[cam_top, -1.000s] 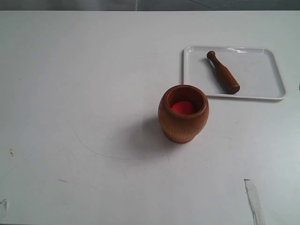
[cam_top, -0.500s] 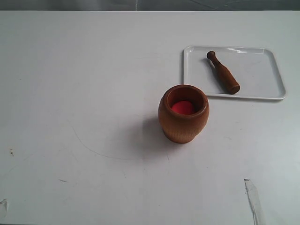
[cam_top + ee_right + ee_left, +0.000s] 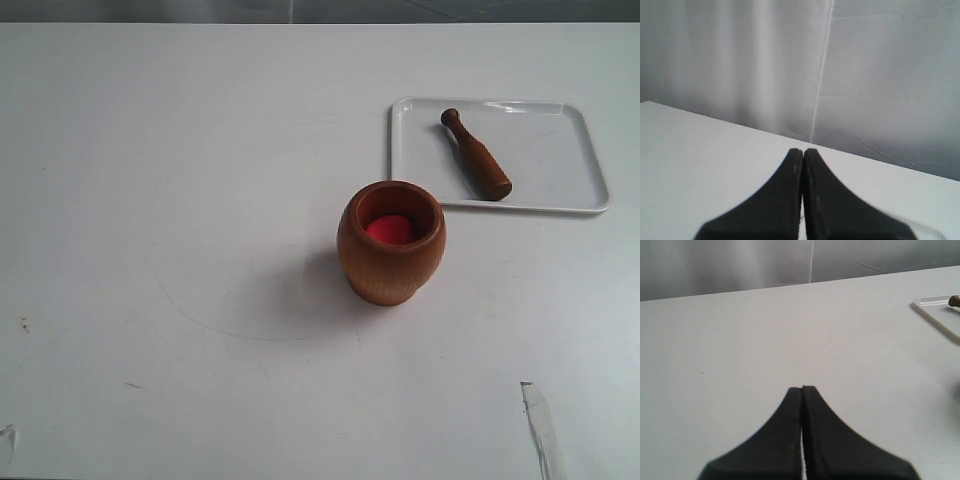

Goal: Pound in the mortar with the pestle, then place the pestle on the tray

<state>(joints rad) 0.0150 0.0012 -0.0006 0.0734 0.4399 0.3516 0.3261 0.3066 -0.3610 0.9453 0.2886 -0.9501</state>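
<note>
The brown wooden mortar (image 3: pixel 391 242) stands upright near the table's middle with a red object (image 3: pixel 390 230) inside it. The dark pestle (image 3: pixel 476 154) lies diagonally on the white tray (image 3: pixel 560 195) at the back right, with nothing gripping it. Neither arm shows in the exterior view. My left gripper (image 3: pixel 802 388) is shut and empty over bare table; a corner of the tray (image 3: pixel 935 315) and the pestle's knob (image 3: pixel 954 301) show at the edge of that view. My right gripper (image 3: pixel 803 151) is shut and empty, facing the table's far edge and a grey backdrop.
A strip of clear tape (image 3: pixel 541 425) lies at the front right of the white table, and a small scrap (image 3: pixel 8 438) sits at the front left. Faint pencil-like marks (image 3: pixel 200 322) cross the tabletop left of the mortar. A grey curtain (image 3: pixel 790 65) hangs behind the table.
</note>
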